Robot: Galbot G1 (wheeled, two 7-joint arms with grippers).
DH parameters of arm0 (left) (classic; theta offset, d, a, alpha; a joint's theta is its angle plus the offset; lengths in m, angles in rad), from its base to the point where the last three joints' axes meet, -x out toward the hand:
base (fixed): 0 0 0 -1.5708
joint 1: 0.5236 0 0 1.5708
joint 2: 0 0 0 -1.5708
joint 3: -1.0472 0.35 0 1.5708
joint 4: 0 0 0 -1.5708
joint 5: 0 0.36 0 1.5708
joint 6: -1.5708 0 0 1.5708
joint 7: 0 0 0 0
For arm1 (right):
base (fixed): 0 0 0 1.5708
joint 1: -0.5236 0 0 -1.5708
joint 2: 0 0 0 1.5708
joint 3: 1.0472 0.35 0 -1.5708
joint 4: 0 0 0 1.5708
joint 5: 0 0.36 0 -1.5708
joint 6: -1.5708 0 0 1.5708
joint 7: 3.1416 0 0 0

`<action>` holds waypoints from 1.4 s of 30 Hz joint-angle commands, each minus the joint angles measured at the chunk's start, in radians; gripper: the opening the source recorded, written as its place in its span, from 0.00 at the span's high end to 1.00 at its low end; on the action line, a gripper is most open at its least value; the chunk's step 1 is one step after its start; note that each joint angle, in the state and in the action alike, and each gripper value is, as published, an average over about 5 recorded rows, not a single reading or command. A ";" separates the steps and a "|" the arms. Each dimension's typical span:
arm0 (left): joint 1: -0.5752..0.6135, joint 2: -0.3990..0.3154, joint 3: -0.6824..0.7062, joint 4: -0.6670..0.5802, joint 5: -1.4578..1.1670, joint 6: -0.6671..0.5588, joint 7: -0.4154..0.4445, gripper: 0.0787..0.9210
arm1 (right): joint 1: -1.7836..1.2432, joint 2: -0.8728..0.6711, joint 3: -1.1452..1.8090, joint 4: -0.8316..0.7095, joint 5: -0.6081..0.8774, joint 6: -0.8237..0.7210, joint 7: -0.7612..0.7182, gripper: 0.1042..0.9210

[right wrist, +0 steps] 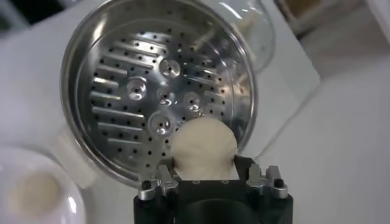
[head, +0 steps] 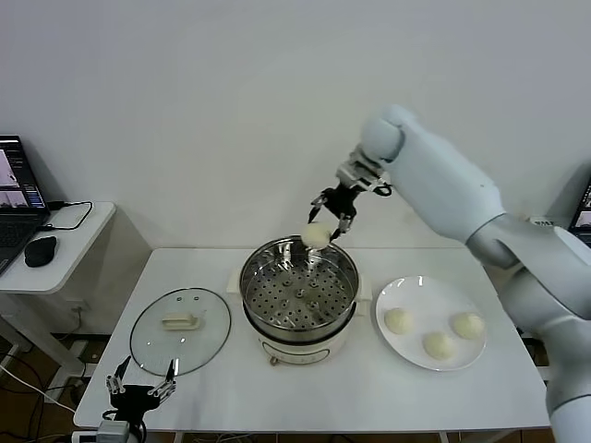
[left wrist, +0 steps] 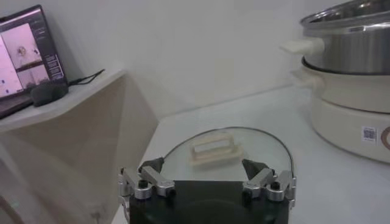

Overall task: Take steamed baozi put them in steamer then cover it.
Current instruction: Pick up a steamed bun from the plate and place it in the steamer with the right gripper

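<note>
Right gripper point(head: 325, 224), clamped on a bun point(head: 317, 235), hangs over the steamer's point(head: 298, 297) back rim; bring it inward over the tray before releasing. Left gripper point(head: 140, 385), fingers apart, waits at the front-left edge.

You've got a plain white wall point(head: 231, 111), white table point(head: 369, 406), side desk point(head: 55, 249) on your left with laptop point(head: 17, 198) and mouse point(head: 40, 250).

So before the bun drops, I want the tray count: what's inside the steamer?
The steamer holds only its bare perforated tray, no buns. The right gripper holds one baozi above the far rim, hiding a small patch of tray.
</note>
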 commanded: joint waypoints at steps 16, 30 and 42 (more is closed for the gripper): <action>0.003 -0.014 0.001 0.013 0.020 -0.014 -0.007 0.12 | -0.060 0.138 -0.010 -0.078 -0.325 0.222 0.126 0.37; -0.015 -0.008 0.006 0.042 0.019 -0.012 -0.003 0.12 | -0.135 0.138 -0.002 -0.119 -0.308 0.196 0.138 0.37; -0.020 -0.015 0.015 0.059 0.019 -0.016 -0.007 0.12 | -0.138 0.171 -0.009 -0.169 -0.304 0.182 0.169 0.37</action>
